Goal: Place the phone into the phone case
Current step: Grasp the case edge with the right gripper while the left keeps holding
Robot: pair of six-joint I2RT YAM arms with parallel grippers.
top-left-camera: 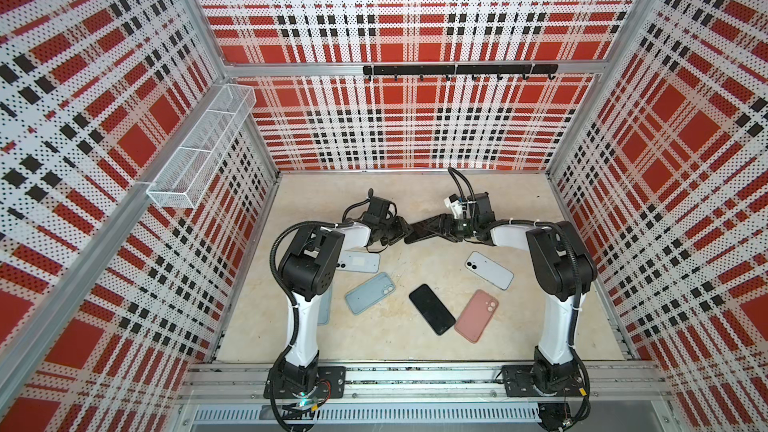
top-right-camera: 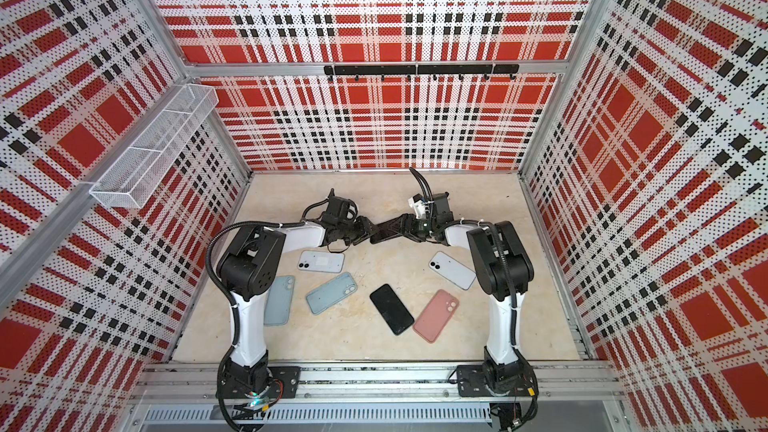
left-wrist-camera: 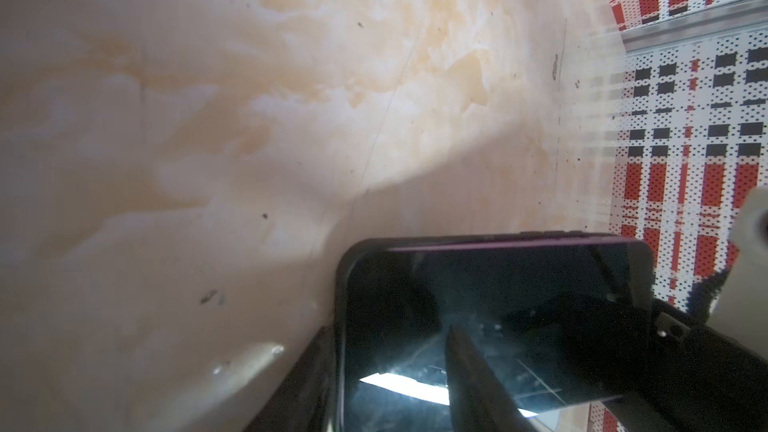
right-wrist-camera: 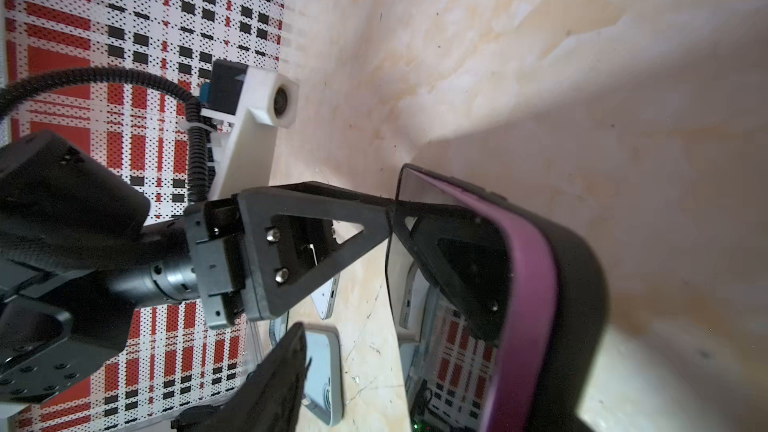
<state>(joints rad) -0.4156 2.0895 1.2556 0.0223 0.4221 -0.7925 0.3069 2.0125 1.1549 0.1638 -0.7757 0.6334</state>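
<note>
Above the table's middle both arms meet at a dark-screened phone (left-wrist-camera: 498, 317) with a purple side (right-wrist-camera: 528, 305), which sits in a black phone case (right-wrist-camera: 582, 284). In both top views it is a dark slab (top-left-camera: 419, 234) (top-right-camera: 384, 235) between the grippers. My left gripper (left-wrist-camera: 386, 330) (top-left-camera: 401, 231) is part open around it, one finger over the screen and one outside the case rim (left-wrist-camera: 345, 284). My right gripper (top-left-camera: 434, 228) straddles the other end, open. Its visible finger (right-wrist-camera: 282, 376) stands well off the screen, and the phone hides the other.
On the table nearer the arm bases lie a pale phone (top-left-camera: 489, 270), a black phone (top-left-camera: 431, 308), a pink case (top-left-camera: 476, 315), a light blue case (top-left-camera: 370, 292), another pale phone (top-left-camera: 359, 261) and a pale blue case (top-right-camera: 279, 300). A mesh basket (top-left-camera: 203, 147) hangs on the left wall.
</note>
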